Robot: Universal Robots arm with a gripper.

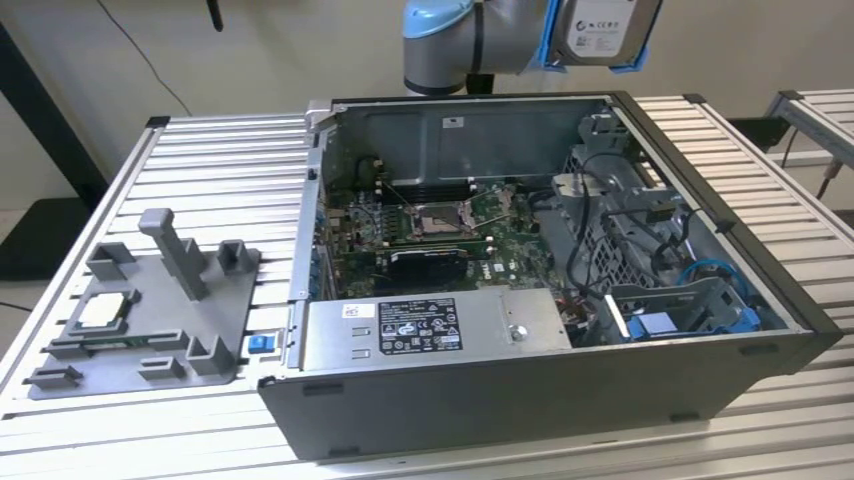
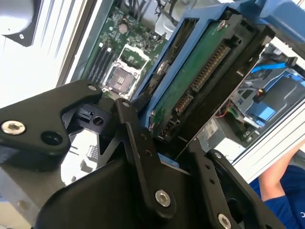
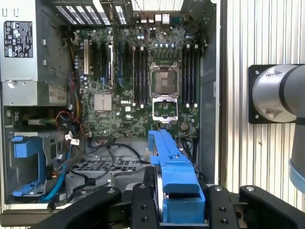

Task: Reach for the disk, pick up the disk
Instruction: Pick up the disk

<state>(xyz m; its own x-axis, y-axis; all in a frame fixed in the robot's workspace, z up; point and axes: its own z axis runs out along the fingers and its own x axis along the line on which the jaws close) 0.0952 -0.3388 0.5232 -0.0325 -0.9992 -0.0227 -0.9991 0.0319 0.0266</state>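
Slippage is the main worry: the disk (image 1: pixel 602 30) hangs high above the open computer case (image 1: pixel 534 290), over its far edge, carried in the gripper (image 3: pixel 174 210), and in the second wrist view the black fingers (image 2: pixel 143 157) seem to bear on only the lower part of the drive and its blue carrier frame (image 3: pixel 169 157). If the hold is shallow or the frame flexes, the disk could tilt or drop into the front part of the case below, or snag the loose cables (image 1: pixel 587 250) near the drive bay. The jaws are pressed in on the disk, pinching it edge-on with its green circuit side (image 2: pixel 190 81) showing in the second wrist view. The arm (image 1: pixel 461 40) reaches in from beyond the case's far edge, wrist raised well clear of the worktop (image 1: pixel 227 160), gripper pointing down toward the case interior, so the pick-up looks done.
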